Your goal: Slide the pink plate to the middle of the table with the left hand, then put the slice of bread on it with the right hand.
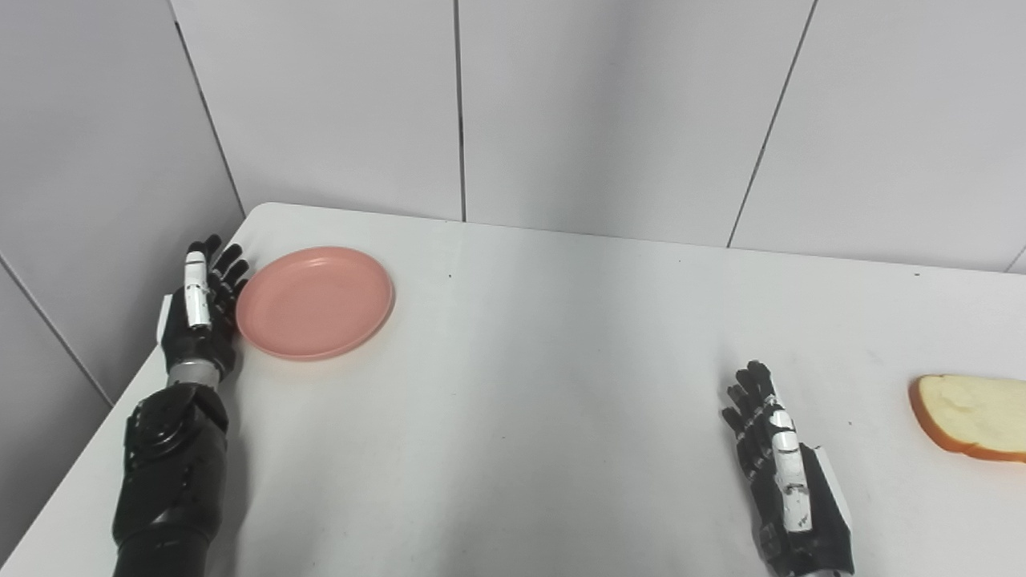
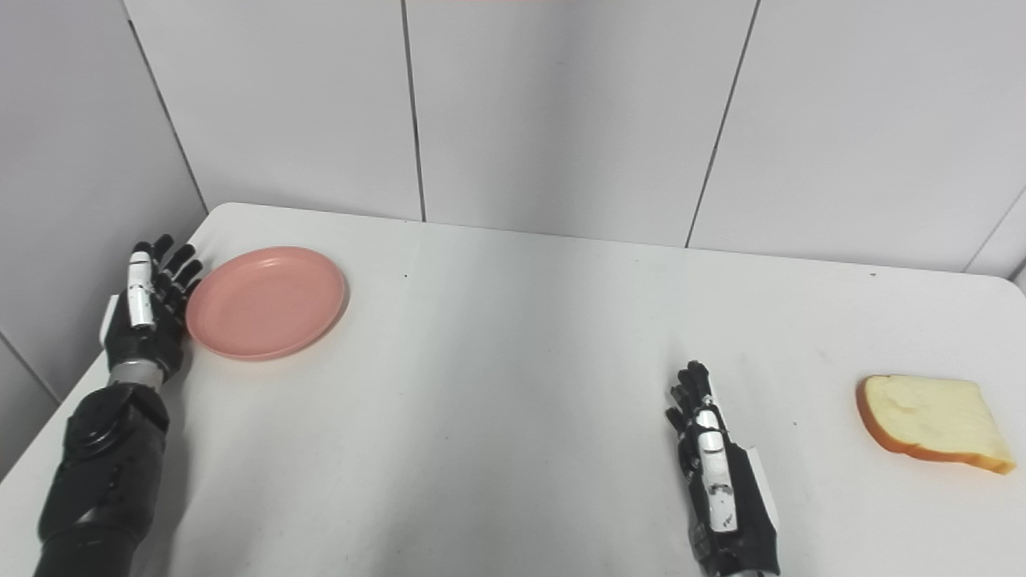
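A round, shallow pink plastic plate [image 1: 315,301] is seen lying flat near the far left corner of the white table [image 1: 545,385], well away from the table's middle. Nothing is carried on the plate.

The black left hand [image 1: 200,312] with white thumb panels is held upright at the table's left edge, just beside the plate's left rim. Its fingers [image 1: 228,268] are stretched out and slightly spread, pointing away from the robot, and nothing is gripped by them. Whether the rim is actually touched by the palm cannot be told; the two appear at least to meet in the picture.

A slice of white bread with an orange-brown crust [image 2: 930,422] is laid flat near the right edge of the table, well apart from the plate. In the left eye view it is partly cut off by the picture's edge.

The black right hand [image 2: 721,473] is placed low over the near right part of the table, between the table's middle and the bread, but clear of the bread. Its fingers [image 2: 691,385] are extended, loosely apart, and nothing is held by them.

Grey panelled walls [image 1: 609,112] are seen behind the table.
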Robot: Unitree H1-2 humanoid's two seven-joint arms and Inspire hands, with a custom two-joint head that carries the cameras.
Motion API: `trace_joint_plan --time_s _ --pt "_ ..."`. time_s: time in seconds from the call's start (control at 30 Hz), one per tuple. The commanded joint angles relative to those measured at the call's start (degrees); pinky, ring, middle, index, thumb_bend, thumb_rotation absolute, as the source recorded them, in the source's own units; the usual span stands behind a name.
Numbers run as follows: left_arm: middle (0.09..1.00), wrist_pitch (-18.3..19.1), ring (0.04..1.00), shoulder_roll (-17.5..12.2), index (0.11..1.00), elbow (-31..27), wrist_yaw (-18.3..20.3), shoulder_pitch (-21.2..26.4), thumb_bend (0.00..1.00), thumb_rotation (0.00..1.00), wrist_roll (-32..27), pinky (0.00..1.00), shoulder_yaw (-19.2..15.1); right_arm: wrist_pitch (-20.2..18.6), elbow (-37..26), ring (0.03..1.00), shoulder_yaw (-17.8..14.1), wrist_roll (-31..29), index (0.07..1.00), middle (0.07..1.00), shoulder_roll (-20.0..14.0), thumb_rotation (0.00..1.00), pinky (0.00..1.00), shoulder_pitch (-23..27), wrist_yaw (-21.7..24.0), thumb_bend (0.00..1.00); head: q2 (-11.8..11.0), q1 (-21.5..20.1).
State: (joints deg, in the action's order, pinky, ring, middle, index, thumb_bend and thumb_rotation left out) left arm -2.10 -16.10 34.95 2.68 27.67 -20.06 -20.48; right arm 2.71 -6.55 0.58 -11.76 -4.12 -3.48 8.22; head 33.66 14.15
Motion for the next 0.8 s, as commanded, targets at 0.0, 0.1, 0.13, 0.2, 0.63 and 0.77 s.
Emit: trace_joint_plan --time_s 0.0,0.1,0.13,0.2,0.63,0.77 --pt "0.915 0.53 0.937 1.32 0.918 0.87 0.31 0.89 0.43 1.0 0.01 0.94 0.9 -0.51 2.82 1.0 -0.41 -0.32 0.996 1.0 0.11 1.0 1.0 -3.08 0.1 0.31 0.03 -0.28" --pt "0.919 1.56 0.94 2.65 0.923 -0.09 -0.31 0.41 0.43 1.0 0.7 0.95 2.01 -0.49 2.84 0.999 -0.33 -0.13 0.99 1.0 0.13 1.0 1.0 -3.1 0.04 0.3 0.0 -0.39" --pt "0.917 1.75 0.938 2.91 0.921 -0.41 -0.51 0.26 0.43 1.0 0.79 0.95 2.21 -0.56 2.81 0.999 -0.34 -0.15 0.99 1.0 0.17 1.0 1.0 -3.11 -0.01 0.3 0.0 -0.39" --pt "0.909 1.71 0.925 3.43 0.916 -0.47 -0.54 0.04 0.43 1.0 0.98 0.94 2.75 -0.45 2.83 0.999 -0.23 0.12 0.988 1.0 0.09 1.0 1.0 -3.08 0.02 0.3 -0.02 -0.66" --pt "0.896 2.15 0.906 7.27 0.89 -1.36 0.83 -0.33 0.43 1.0 2.96 0.91 7.9 -1.36 2.73 0.999 0.26 1.45 0.994 1.0 0.48 1.0 1.0 -3.05 -0.37 0.31 -0.47 -2.93" --pt "0.909 2.4 0.922 7.86 0.909 -1.29 2.58 -0.36 0.44 1.0 2.86 0.93 9.12 -1.09 2.89 1.0 0.39 1.69 0.996 1.0 0.56 1.0 1.0 -3.03 -0.32 0.33 -0.49 -3.35"
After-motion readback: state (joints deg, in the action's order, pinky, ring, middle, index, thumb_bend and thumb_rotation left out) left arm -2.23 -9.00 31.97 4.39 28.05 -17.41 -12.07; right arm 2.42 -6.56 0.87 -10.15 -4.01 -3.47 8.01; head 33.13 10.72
